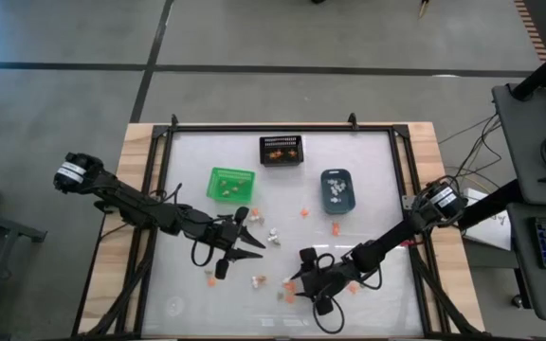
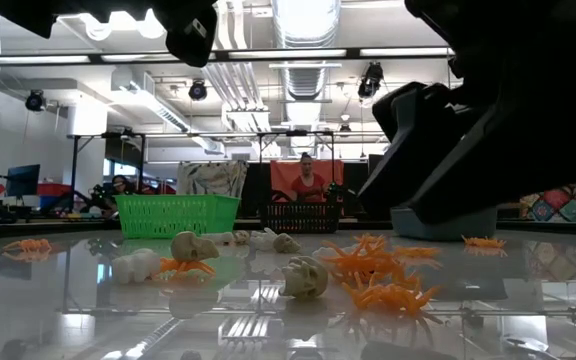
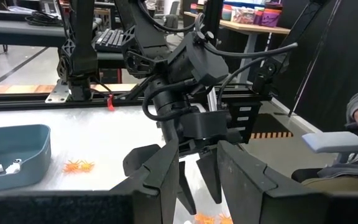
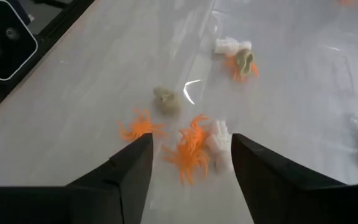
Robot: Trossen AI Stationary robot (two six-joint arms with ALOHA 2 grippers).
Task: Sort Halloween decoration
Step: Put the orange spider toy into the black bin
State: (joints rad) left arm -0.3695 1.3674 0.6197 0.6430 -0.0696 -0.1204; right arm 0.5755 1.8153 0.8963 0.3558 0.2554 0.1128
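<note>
Glossy white tabletop (image 1: 368, 180) with a dark frame, sitting on a grey floor, and a lab room behind it where a person in red (image 2: 306, 180) sits.

Your right gripper (image 4: 190, 163) is low over the near side of the table with its dark wedge fingers spread apart, gripping nothing. Right between them you've got spiky orange spiders (image 4: 188, 149) touching a white hand-shaped piece (image 4: 219, 143), with a tan skull (image 4: 165, 99) just beyond and another orange spider (image 4: 140, 129) beside it.

Your left gripper (image 1: 245, 244) hovers to the left of that, jaws partly apart; there's nothing in them.

The rest of the trinkets are scattered loose: small rounded skulls (image 2: 305, 276), pale bone bits (image 1: 273, 236), and leggy orange plastic spiders (image 2: 388, 293) across the middle and near side.

Bins at the far side: a green lattice basket (image 1: 228, 184) with a few small bits in it, a black mesh basket (image 1: 281, 150) with orange pieces inside, and a smooth blue-grey oval tray (image 1: 336, 190) holding white pieces.
</note>
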